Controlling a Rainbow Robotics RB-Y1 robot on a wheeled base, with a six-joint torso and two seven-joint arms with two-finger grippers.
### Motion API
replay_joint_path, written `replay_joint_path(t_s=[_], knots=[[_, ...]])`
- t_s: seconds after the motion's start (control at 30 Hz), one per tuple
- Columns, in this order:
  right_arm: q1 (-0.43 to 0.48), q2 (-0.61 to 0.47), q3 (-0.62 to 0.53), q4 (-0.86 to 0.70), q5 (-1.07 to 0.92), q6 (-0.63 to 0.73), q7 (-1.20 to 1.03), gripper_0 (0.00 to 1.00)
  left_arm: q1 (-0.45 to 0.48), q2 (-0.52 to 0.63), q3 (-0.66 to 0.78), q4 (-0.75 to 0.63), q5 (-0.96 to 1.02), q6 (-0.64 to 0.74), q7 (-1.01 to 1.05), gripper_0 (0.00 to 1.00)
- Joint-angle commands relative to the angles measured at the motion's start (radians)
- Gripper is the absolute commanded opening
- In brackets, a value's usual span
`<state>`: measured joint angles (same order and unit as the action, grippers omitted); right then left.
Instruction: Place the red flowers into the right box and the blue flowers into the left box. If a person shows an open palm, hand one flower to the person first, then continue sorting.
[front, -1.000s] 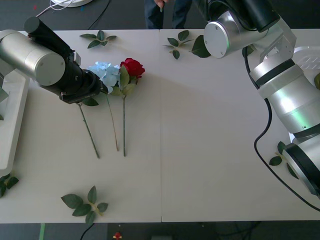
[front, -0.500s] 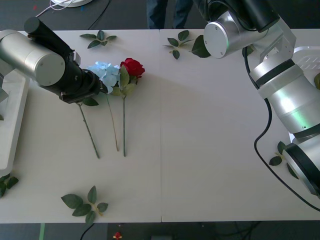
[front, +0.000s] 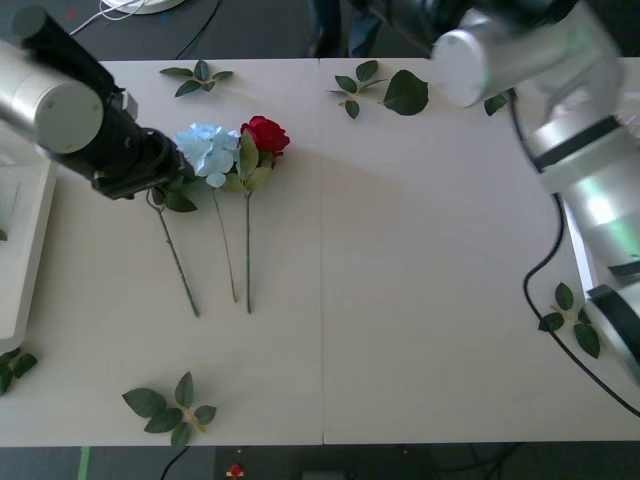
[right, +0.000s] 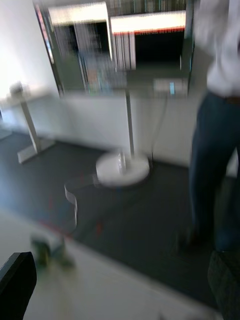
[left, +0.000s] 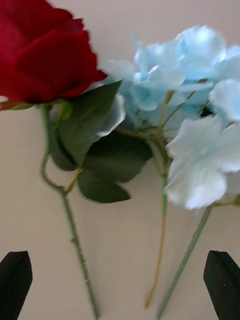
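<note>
Sorting stock, table (front: 420, 260): three flowers lying side by side at the left, stems toward the robot.

- Two red roses: one on each side of the blue blooms (front: 208, 150). Judged light; head soft and easily crushed; stem (front: 248, 250) thin, fairly stiff. Best hold: mid-stem, below the leaves.
- Blue blooms, one stem: petals flimsy, stem close to the roses' stems, likely to tangle or lift with them. Hold the stem low, apart from its neighbours.
- Left gripper (left: 120, 285): fingers apart, nothing between them, low over the flower heads, arm reaching in from the left side, wrist tipped down.
- Right gripper (right: 120, 290): fingers apart, empty, raised beyond the table's far edge, pointing toward the room.
- Left box (front: 20, 230): white, at the table's left edge.
</note>
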<state>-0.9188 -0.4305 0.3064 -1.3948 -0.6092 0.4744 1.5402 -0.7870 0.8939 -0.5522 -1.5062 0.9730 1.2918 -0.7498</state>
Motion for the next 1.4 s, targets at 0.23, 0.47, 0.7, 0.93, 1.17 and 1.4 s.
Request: replay_joint_path(t_s=[0.23,0.47,0.7,0.93,1.17,1.4], knots=[[0.159,-0.194,-0.194,-0.401,-0.123,0.484,0.133,1.00,0.181,0.076,0.044,-0.068,-0.083,-0.155,-0.046,1.00],[0.267,-0.280,-0.349,-0.475,-0.435,0.659,0.377,1.00,0.247,0.071,0.044,-0.028,-0.143,-0.230,-0.063,1.00],[0.383,-0.415,-0.402,-0.490,-0.732,0.665,0.571,1.00,0.230,0.004,-0.018,0.087,-0.238,-0.355,-0.080,1.00],[0.521,-0.568,-0.423,-0.490,-1.046,0.621,0.807,1.00,0.153,-0.081,-0.087,0.207,-0.249,-0.430,-0.080,1.00],[0.646,-0.671,-0.423,-0.490,-1.317,0.578,1.031,1.00,0.118,-0.093,-0.087,0.182,-0.235,-0.427,-0.077,1.00],[0.735,-0.731,-0.421,-0.490,-1.512,0.576,1.165,1.00,0.107,-0.072,-0.087,0.178,-0.235,-0.416,-0.086,1.00]])
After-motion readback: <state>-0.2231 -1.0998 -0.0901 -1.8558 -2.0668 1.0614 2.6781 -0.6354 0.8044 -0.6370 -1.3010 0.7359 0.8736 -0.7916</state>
